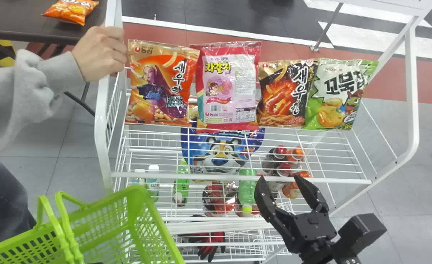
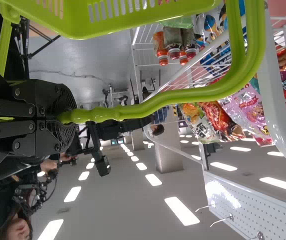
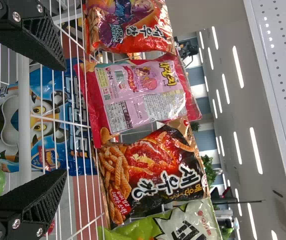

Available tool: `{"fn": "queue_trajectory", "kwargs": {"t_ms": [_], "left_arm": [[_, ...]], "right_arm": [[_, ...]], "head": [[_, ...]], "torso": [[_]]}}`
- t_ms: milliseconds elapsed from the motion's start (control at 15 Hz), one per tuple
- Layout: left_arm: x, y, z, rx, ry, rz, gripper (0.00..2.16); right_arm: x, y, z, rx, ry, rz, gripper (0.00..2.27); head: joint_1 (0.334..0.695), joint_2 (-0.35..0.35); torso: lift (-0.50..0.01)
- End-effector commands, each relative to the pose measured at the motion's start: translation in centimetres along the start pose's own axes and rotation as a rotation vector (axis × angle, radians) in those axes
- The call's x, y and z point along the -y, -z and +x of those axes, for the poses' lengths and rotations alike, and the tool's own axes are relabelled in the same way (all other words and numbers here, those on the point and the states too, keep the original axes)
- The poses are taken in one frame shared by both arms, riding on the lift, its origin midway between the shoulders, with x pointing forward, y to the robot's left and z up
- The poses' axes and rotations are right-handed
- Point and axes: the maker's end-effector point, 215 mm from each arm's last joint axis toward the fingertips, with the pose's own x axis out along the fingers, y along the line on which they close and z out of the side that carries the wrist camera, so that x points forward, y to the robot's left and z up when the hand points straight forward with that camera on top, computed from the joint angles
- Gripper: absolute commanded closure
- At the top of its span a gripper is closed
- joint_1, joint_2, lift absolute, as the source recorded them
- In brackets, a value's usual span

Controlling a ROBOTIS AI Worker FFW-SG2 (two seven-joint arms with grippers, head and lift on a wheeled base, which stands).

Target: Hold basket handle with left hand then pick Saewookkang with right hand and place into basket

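Note:
My right gripper [image 1: 280, 180] is open in front of the rack's upper basket, below the snack bags in the head view. In the right wrist view the right gripper [image 3: 63, 120] has nothing between its fingers. An orange Saewookkang bag [image 1: 157, 86] stands at the left of the row; a black-and-orange Saewookkang bag [image 1: 283, 95] stands third, also visible in the right wrist view [image 3: 152, 170]. The green basket [image 1: 137, 196] is at the lower left. In the left wrist view my left gripper [image 2: 65, 119] is shut on the basket handle [image 2: 182, 96].
Between the two Saewookkang bags stands a pink bag [image 1: 228, 84]; a green-and-white bag [image 1: 335, 95] ends the row. The white wire rack's front rail [image 1: 208, 177] crosses before them. A person's hand [image 1: 100, 53] holds the rack's left post. Bottles and cans sit lower.

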Motion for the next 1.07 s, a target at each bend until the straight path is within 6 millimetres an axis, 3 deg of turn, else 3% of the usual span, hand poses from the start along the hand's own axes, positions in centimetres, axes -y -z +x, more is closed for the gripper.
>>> {"fn": "queue_trajectory", "kwargs": {"t_ms": [0, 533, 733, 1000], "left_arm": [[0.2, 0.3, 0.0, -0.001, 0.010, -0.032, 2.15], [0.2, 0.2, 0.0, -0.002, 0.007, -0.029, 2.15], [0.2, 0.1, 0.1, -0.002, 0.009, -0.028, 2.15], [0.1, 0.2, 0.1, -0.004, 0.006, -0.031, 2.15]], "right_arm": [[0.0, 0.0, 0.0, -0.001, -0.001, 0.001, 0.08], [-0.5, -0.2, 0.4, 0.007, -0.007, 0.005, 0.07], [-3.5, -1.1, 2.3, 0.016, -0.057, 0.033, 0.07], [-9.8, -2.5, 6.9, -0.008, -0.127, 0.028, 0.06]], "head": [[0.695, -0.247], [0.695, -0.248], [0.695, -0.230], [0.695, -0.154]], "torso": [[-0.018], [-0.018], [-0.018], [-0.018]]}}
